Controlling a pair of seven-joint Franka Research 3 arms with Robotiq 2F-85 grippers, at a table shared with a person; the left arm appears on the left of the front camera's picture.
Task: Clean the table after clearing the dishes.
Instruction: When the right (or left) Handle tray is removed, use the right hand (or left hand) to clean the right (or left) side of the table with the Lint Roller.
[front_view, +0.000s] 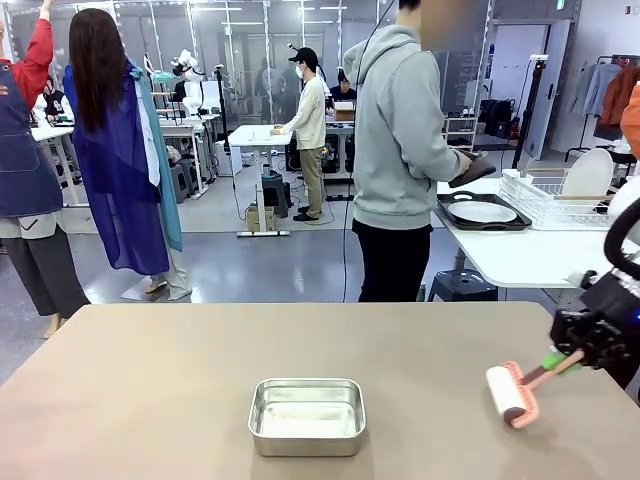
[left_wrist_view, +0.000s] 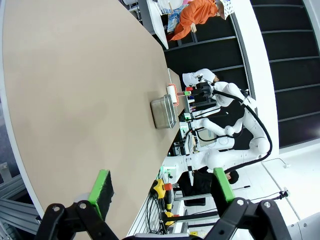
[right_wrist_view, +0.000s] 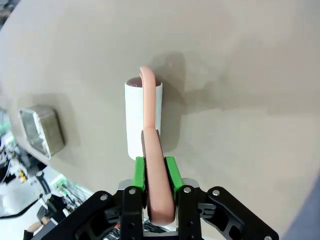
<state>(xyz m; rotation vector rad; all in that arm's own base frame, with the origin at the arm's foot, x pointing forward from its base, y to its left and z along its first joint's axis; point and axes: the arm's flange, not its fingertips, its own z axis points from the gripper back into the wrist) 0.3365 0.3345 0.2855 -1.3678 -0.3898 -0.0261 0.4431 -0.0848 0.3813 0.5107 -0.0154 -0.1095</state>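
The brownish table (front_view: 150, 380) is bare except for a few things. On its right part, my right gripper (front_view: 565, 355) is shut on the pink handle of a lint roller (front_view: 512, 395), and the white roll rests on the tabletop. From the right wrist, the roller (right_wrist_view: 143, 117) runs out from between the green pads of that gripper (right_wrist_view: 155, 167). My left gripper (left_wrist_view: 162, 189) is open and holds nothing, hanging over the table's (left_wrist_view: 75, 75) edge. One of the dishes, a white plate on a dark tray (front_view: 482, 212), lies on the white side table.
A square steel pan (front_view: 306, 415) sits near the table's front middle, left of the roller. A person in a grey hoodie (front_view: 400, 150) stands at the white table (front_view: 530, 255), a dark object in hand, beside a wire dish rack (front_view: 560, 200).
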